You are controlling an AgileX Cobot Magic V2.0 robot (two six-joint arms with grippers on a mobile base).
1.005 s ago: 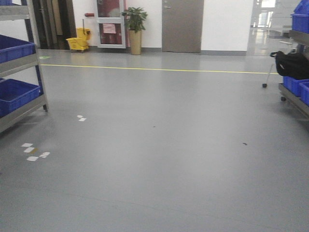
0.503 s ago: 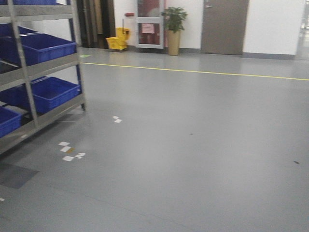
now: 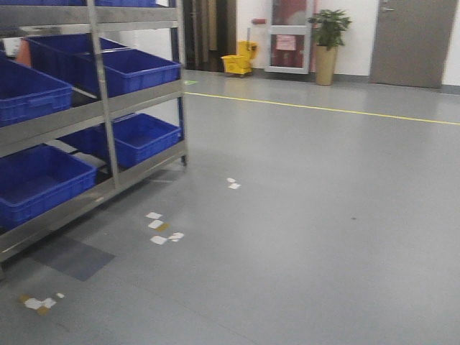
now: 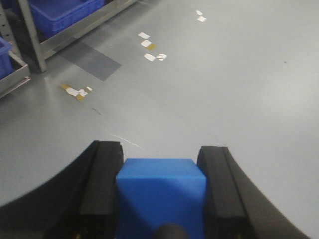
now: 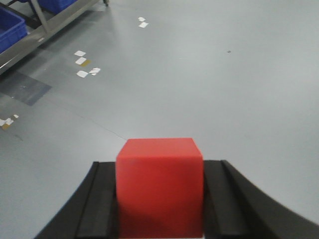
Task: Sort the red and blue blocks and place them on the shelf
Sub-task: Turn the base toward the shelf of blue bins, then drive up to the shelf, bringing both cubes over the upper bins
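The blue block [image 4: 160, 194] sits between the black fingers of my left gripper [image 4: 160, 164], which is shut on it above the grey floor. The red block [image 5: 159, 189] is held the same way in my right gripper [image 5: 160, 169], its top sticking up past the fingertips. The shelf [image 3: 136, 100], a tiered metal rack, stands at the left of the front view, some way off. Its lower rail [image 4: 75, 35] shows at the top left of the left wrist view, and its lowest rail [image 5: 45, 30] in the right wrist view. Neither gripper appears in the front view.
Large blue bins [image 3: 136, 68] fill the rack's tiers. White tape marks [image 3: 159, 228] dot the grey floor near its foot. A yellow floor line [image 3: 323, 109], a yellow mop bucket [image 3: 239, 63], a potted plant [image 3: 327, 43] and a grey door [image 3: 413, 43] lie far ahead.
The front view has swung left: the rack with blue bins has come further in from the left and grown. The bucket, plant and door have slid right; the right-hand rack has left view.
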